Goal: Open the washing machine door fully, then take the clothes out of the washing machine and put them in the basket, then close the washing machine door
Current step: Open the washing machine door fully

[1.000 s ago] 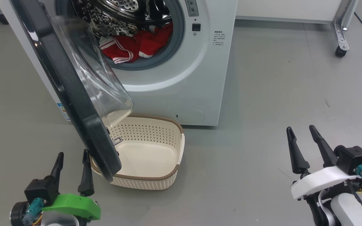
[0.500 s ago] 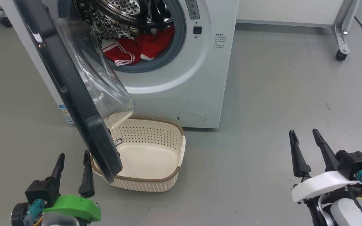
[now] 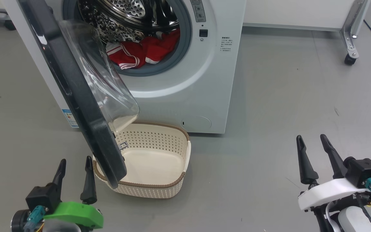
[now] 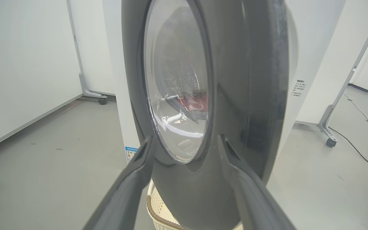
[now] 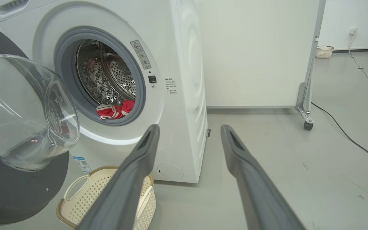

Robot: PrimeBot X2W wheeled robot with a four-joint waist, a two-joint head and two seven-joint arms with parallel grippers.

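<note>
The washing machine [image 3: 188, 87] stands at the top of the head view. The washing machine door [image 3: 76, 93] is swung partway out, its glass bowl [image 3: 111, 87] hanging over the basket [image 3: 150, 190] on the floor below. The red clothes [image 3: 140, 53] lie in the drum mouth. My left gripper [image 3: 76, 160] is open, just left of the door's lower edge and apart from it. In the left wrist view, my left gripper [image 4: 185, 138] faces the door's [image 4: 241, 95] outer side. My right gripper [image 3: 311, 137] is open over bare floor to the right. Through my right gripper [image 5: 190, 127] I see the clothes [image 5: 115, 110], the door [image 5: 11, 191] and the basket [image 5: 107, 185].
A white partition on castor legs [image 3: 349, 48] stands behind and to the right of the machine. A dark cable [image 5: 347, 134] runs along the floor there. Another white panel [image 4: 27, 64] stands to the machine's left. Grey floor spreads to the right of the basket.
The whole head picture has slid slightly down, so the camera moved. The door, clothes and basket keep their places relative to each other. Both grippers stay open.
</note>
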